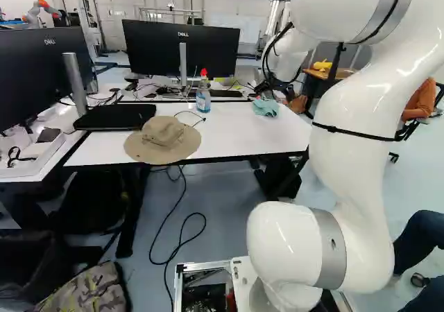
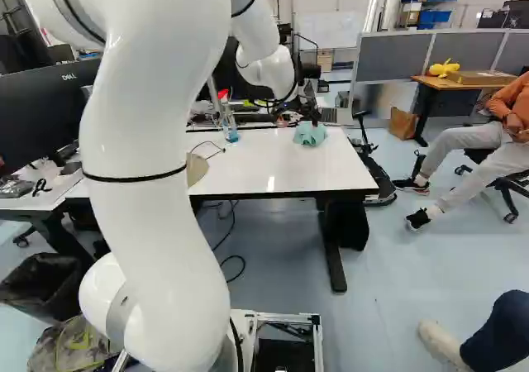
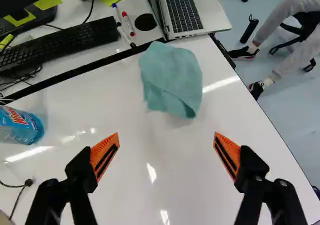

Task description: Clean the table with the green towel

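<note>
Arm (image 1: pixel 357 166) arched forward | pincer (image 2: pixel 306 109) spread (quite wide) | green towel (image 3: pixel 170 80) ahead

Green towel (image 3: pixel 171 80): one
Spray bottle (image 1: pixel 202 98): one, blue liquid
Brimmed hat (image 1: pixel 163 135): one, tan
Large monitors (image 1: pixel 149 48): two, black
Open laptop (image 3: pixel 192 10): one
Round black disc (image 3: pixel 145 22): one
Capped markers (image 3: pixel 128 24): at least two
Yellow notes (image 3: pixel 47 2): at least three
Gripper (image 2: pixel 308 110): one, with two fingers (image 3: pixel 105 156)
Yellow toy (image 2: pixel 444 68): one
Brown bag (image 2: pixel 402 124): one
Camouflage bag (image 1: pixel 89 291): one
Black bin (image 2: pixel 45 285): one
Another robot (image 1: pixel 40 10): one, orange and pale
</note>
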Controlling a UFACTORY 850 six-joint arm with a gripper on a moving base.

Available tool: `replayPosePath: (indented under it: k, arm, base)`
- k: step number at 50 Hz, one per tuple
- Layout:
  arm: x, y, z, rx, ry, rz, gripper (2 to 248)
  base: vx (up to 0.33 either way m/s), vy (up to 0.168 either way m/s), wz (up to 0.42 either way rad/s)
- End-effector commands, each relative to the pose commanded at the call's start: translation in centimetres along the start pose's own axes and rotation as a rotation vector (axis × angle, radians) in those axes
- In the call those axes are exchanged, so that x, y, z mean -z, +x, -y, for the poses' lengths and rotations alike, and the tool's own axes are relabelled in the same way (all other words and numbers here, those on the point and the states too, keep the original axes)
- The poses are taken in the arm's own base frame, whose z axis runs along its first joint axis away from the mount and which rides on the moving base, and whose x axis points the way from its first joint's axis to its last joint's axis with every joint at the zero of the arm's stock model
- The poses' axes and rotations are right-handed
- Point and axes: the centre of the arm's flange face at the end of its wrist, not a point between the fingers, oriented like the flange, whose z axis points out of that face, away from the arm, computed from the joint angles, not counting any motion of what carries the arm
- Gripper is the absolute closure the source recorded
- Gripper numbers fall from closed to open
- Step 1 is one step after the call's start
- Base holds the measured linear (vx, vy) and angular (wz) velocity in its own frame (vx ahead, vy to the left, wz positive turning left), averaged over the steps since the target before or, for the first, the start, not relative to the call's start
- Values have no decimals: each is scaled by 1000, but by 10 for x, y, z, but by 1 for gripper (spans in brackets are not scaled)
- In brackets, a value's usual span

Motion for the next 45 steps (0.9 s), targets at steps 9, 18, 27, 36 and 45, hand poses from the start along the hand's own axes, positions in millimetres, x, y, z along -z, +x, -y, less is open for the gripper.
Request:
replayPosePath:
  k: [9, 18, 27, 36, 45]
  arm:
    - [5, -17, 9, 16, 9, -30, 3]
    - [11, -37, 18, 33, 20, -64, 3]
    - [18, -61, 27, 53, 33, -102, 3]
    - [26, -88, 36, 74, 49, -145, 3]
    - [36, -120, 45, 97, 69, -193, 3]
  base:
    - [0, 0, 0]
    - [0, 0, 0]
    - [0, 0, 0]
    - [0, 0, 0]
    - [0, 0, 0]
